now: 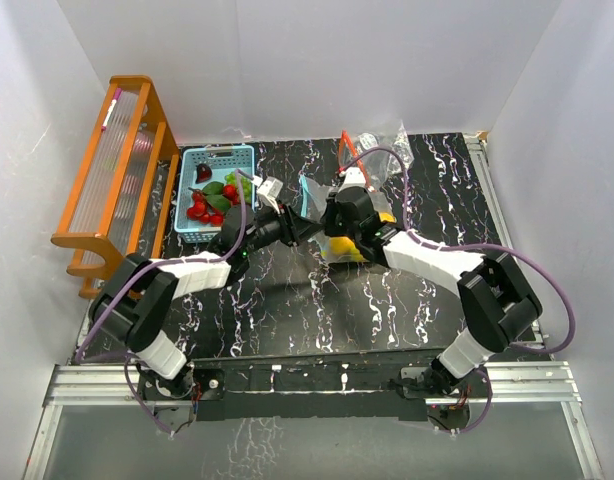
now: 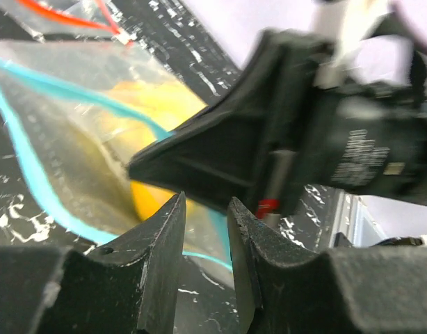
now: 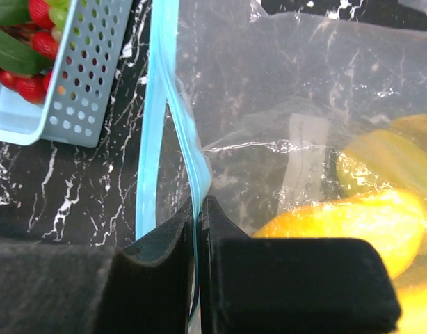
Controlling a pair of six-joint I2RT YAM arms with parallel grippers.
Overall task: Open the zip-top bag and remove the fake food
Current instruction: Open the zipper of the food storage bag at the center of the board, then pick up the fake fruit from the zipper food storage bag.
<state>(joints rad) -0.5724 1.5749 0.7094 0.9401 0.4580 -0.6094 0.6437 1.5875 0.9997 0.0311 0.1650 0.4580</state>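
Right jaws clamp bag (image 3: 269, 104) over black marbled table (image 1: 317, 310), white walls (image 1: 317, 60).

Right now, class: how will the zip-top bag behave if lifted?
Likely floppy: the zip-top bag is thin, wrinkled film where the right gripper pinches its blue edge. Probably sags toward the yellow fruit inside. Glossy, so perhaps slippery.

The light is bright and even, coming from overhead and bouncing off the white walls. My arms throw only soft shadows on the dark worktop (image 1: 317, 300). From my left wrist, my right hand (image 2: 151, 163) looms blurred, and my left hand (image 2: 205, 216) is soft-edged too. My right wrist view is sharper farther out, with white glare streaking the zip-top bag (image 3: 283, 90); the near fingers (image 3: 158, 278) blur.
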